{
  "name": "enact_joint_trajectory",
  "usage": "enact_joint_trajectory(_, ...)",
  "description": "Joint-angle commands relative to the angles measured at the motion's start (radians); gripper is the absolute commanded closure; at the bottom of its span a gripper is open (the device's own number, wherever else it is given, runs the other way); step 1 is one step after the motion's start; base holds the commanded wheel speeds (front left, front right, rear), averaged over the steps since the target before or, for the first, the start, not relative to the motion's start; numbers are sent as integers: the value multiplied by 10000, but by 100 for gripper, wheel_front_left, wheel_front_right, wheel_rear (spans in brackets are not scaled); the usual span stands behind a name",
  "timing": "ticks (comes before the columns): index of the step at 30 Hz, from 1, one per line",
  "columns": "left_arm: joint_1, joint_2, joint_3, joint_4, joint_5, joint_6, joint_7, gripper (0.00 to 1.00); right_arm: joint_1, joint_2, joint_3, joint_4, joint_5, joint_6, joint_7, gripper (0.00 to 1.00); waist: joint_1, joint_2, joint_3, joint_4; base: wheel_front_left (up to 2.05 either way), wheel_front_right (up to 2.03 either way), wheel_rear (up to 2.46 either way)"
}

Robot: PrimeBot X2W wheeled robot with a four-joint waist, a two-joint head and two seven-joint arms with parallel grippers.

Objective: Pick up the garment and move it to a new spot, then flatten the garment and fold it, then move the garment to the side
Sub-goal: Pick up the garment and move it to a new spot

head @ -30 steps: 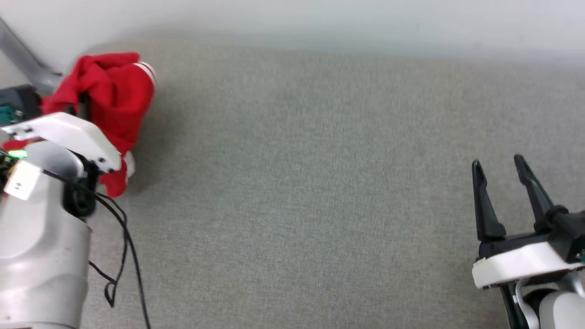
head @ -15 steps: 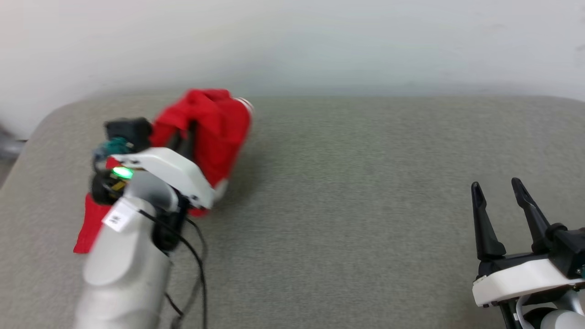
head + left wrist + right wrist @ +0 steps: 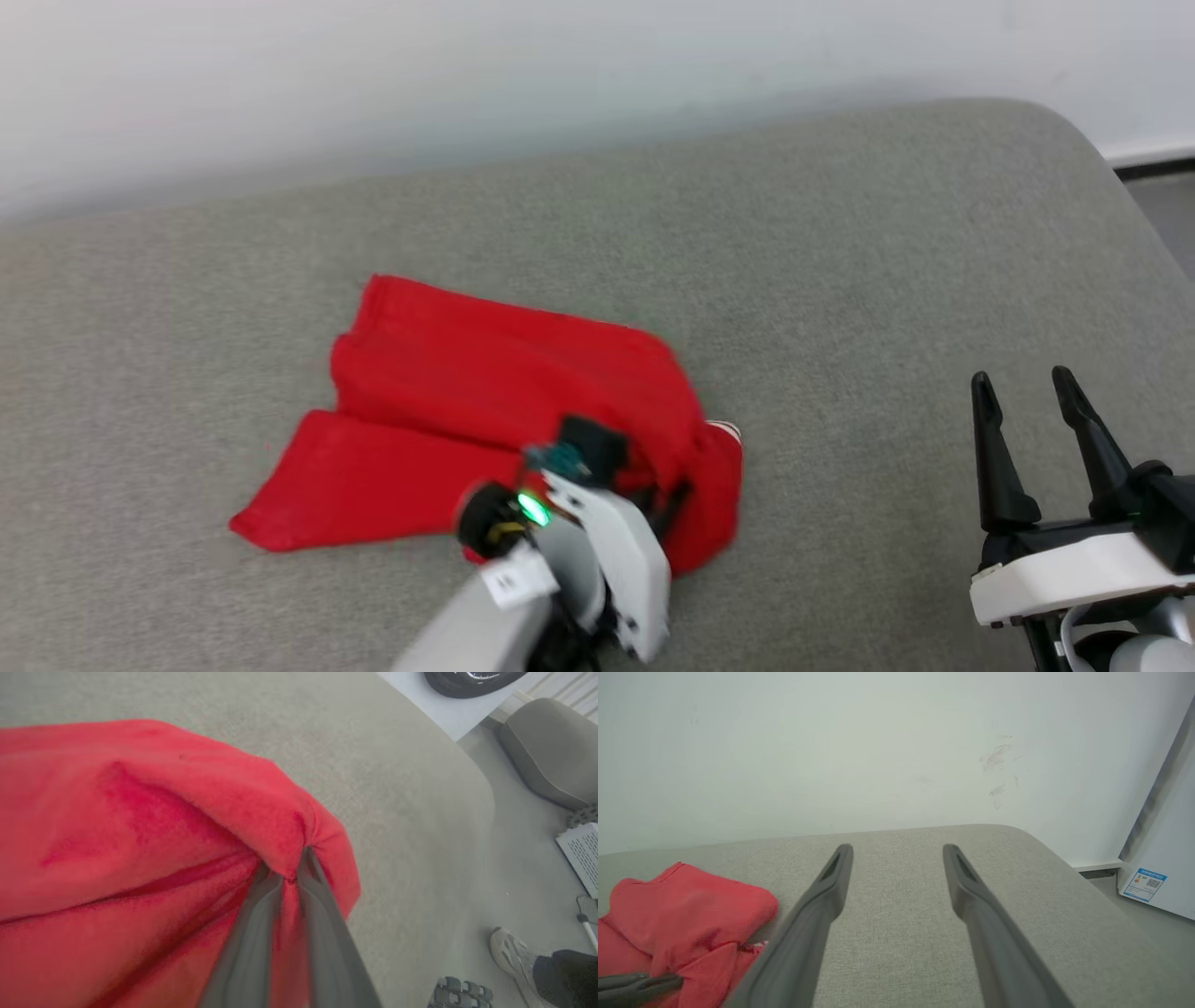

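Left gripper is pinched tight on a fold of the red garment, sprawled on the grey cushion. Right gripper sits well apart, fingers spread wide.

Garment: lay on the worktop, toward the worktop's near side.
Worktop: under the garment, running on past it to left and right.
Left hand: at the garment's right end, fingers pinched on a fold of it.
Right hand: well to the garment's right, apart from it, over the worktop.
Wall: behind the garment, beyond the worktop's far edge.
Floor: right of the garment, off the worktop's rounded end.
Foot: a person's, on that floor, well apart from the garment.
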Motion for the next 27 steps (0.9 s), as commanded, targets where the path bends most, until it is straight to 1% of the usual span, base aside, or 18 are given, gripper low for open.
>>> enact_joint_trajectory(1, 190, -9, -342, -58, 13, -30, 27, 100, -62, 25, 40, 16, 59, -10, -104, 0, 0, -1, 325, -290, 0, 0, 0)
enact_joint_trajectory(4, 452, -72, -1295, 2, 24, -40, 38, 100, -192, 24, 72, 74, 117, -10, -178, 0, 0, -1, 532, -376, 0, 0, 0)
enact_joint_trajectory(8, 572, -109, -2050, 148, -48, -47, -184, 100, -253, 24, 45, 118, 122, -10, -267, 0, 0, -1, 647, -325, 0, 0, 0)
enact_joint_trajectory(9, 544, -115, -2185, 159, -94, -48, -230, 88, -231, 24, 16, 126, 101, -10, -288, 0, 0, -1, 635, -265, 0, 0, 0)
enact_joint_trajectory(10, 522, -114, -2310, 165, -146, -49, -321, 51, -211, 26, 5, 147, 66, -9, -281, 0, 0, -1, 580, -198, 0, 0, 0)
enact_joint_trajectory(11, 451, -120, -2416, 137, -77, -49, -440, 0, -185, 26, 1, 157, 35, -9, -263, 0, 0, -1, 520, -128, 0, 0, 0)
enact_joint_trajectory(13, 313, -121, -2432, 43, -42, -25, -836, 0, -149, 24, 21, 191, -22, -10, -218, 0, 0, -1, 362, 17, 0, 0, 0)
enact_joint_trajectory(19, 251, -83, -2141, -420, 162, 391, -2312, 0, 103, 24, -25, 167, -250, -10, -32, 0, 0, -1, -282, 680, 0, 0, 0)
enact_joint_trajectory(24, 592, 257, -1465, -768, 140, 995, -3324, 0, 361, 23, -46, 110, -328, -10, 169, 0, 0, -1, -795, 1182, 0, 0, 0)
enact_joint_trajectory(25, 677, 426, -1157, -935, 95, 1258, -3645, 0, 452, 25, -37, 86, -342, -10, 252, 0, 0, -1, -947, 1369, 0, 0, 0)
enact_joint_trajectory(27, 805, 625, -815, -1101, 87, 1547, -3890, 0, 557, 21, -30, 40, -325, -10, 295, 0, 0, -1, -1077, 1550, 0, 0, 0)
